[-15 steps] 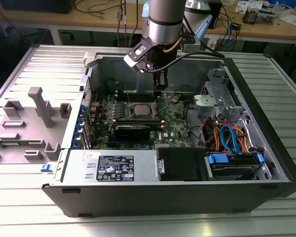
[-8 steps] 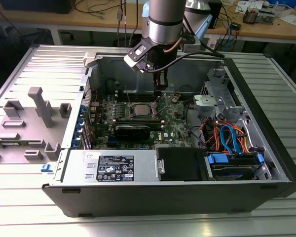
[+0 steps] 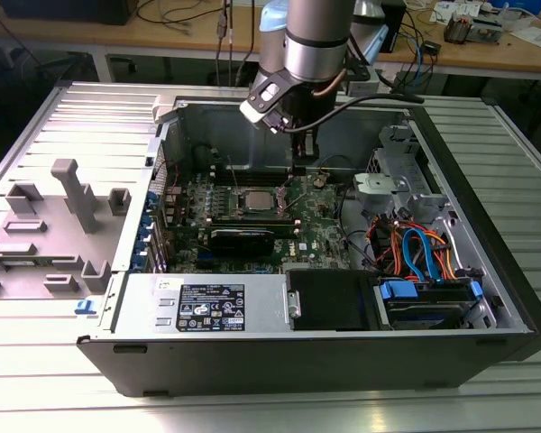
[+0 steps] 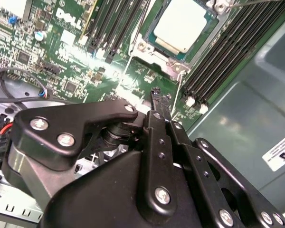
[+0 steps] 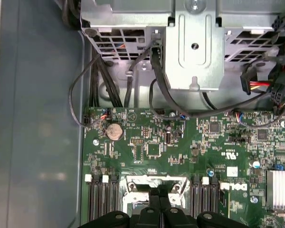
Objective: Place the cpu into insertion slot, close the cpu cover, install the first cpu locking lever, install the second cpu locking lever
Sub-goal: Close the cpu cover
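The small square silvery-topped cpu [image 4: 183,23] lies in its socket on the green motherboard [image 4: 142,71]. Near it, the black claw [image 4: 156,92] is pressed narrow, holding nothing. The exterior view adds the open computer case [image 3: 298,365].

I am seeing a black label [image 3: 212,305] lying flat on the grey power supply cover [image 3: 266,307] at the near side of the case in the exterior view. It is carrying white print and small marks too fine for me to read. In both wrist views I am picking up bold white lettering [image 4: 69,16] printed on the green motherboard [image 4: 47,57], across the memory slots [image 4: 111,28] from the cpu [image 4: 183,23]. A white sticker [image 4: 281,152] with black print is sitting on the grey case wall [image 4: 247,95].
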Action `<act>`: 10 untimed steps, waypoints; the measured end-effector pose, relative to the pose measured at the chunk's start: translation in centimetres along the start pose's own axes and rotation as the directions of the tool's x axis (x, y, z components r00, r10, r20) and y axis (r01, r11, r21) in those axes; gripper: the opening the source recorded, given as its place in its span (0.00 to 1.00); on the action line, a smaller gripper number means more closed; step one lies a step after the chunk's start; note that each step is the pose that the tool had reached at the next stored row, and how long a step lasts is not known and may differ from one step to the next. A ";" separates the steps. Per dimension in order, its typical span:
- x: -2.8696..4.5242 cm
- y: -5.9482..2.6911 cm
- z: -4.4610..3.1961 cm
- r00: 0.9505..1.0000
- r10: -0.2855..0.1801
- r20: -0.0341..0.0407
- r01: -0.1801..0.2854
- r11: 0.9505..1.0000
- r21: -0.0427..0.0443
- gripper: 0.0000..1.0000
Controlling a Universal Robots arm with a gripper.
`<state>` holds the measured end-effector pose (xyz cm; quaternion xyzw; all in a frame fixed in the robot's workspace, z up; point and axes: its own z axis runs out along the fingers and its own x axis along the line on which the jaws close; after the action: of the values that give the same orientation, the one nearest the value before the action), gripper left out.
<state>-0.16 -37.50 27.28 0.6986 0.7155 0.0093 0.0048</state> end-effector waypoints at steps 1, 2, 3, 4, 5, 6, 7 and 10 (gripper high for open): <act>-0.01 0.16 0.00 1.000 0.000 0.000 0.000 1.000 0.000 0.11; -0.01 0.41 0.01 1.000 0.000 0.000 0.000 1.000 0.000 0.11; -0.01 0.57 0.01 1.000 0.000 0.000 0.000 1.000 0.000 0.11; -0.02 0.73 0.01 1.000 0.000 0.000 0.000 1.000 0.000 0.11; -0.02 0.93 0.01 1.000 0.000 0.000 0.000 1.000 0.000 0.11; -0.02 1.06 0.02 1.000 0.000 0.000 0.000 1.000 0.000 0.11; -0.03 1.32 0.03 1.000 0.000 0.000 0.000 1.000 0.000 0.11; -0.04 2.07 0.04 1.000 0.000 0.000 0.000 1.000 0.000 0.11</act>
<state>1.91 -37.50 27.28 0.6986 0.7155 0.0093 0.0047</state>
